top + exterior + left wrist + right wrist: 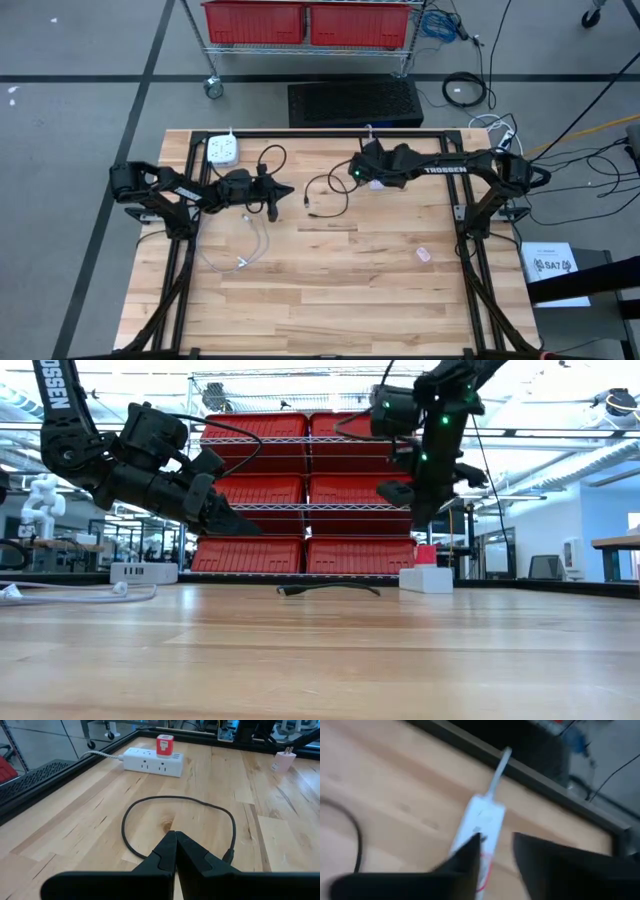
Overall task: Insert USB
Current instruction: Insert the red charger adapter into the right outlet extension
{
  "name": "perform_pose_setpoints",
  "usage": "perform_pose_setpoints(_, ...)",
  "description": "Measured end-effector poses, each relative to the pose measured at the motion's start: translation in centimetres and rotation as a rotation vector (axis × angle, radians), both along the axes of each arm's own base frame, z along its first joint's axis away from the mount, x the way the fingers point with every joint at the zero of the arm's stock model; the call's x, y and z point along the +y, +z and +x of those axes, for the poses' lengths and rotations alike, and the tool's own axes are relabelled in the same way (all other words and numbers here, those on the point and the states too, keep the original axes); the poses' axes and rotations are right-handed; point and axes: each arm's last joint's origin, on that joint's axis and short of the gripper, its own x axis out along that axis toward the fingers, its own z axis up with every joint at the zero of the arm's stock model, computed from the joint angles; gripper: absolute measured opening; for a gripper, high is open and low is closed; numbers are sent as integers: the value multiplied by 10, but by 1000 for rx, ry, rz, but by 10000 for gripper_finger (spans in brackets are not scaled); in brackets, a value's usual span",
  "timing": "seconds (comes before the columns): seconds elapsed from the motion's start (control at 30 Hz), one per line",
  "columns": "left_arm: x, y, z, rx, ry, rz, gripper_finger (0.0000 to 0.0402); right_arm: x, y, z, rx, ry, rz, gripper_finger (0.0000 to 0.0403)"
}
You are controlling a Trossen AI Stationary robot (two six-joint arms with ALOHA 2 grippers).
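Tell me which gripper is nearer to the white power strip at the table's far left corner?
Left. The left gripper hangs just to the right of the power strip; the right gripper is farther right, past the black cable.

Left gripper [175, 851] hangs off the table, fingers pressed together, arm reaching inward. Right gripper [496, 851] is raised too, tilted down, a gap between its fingers [465, 855], arm stretched inward.

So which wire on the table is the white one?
The thin curvy wire lying on the left arm's side, just past the left pincer toward the table's front. The wire in the middle is black.
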Motion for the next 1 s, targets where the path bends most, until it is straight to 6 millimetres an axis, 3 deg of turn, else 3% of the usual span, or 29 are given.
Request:
perform_pose_setpoints(0.03,0,0,0,0,0,0,13,3,-5,0,-5,6,10,35)
perform_pose_setpoints(0.1,0,0,0,0,0,0,13,7,-12,0,-28,10,10,14)
perform_pose_setpoints(1.0,5,0,-2,-11,31,-54,13,10,-58,-14,-192,-16,66,0)
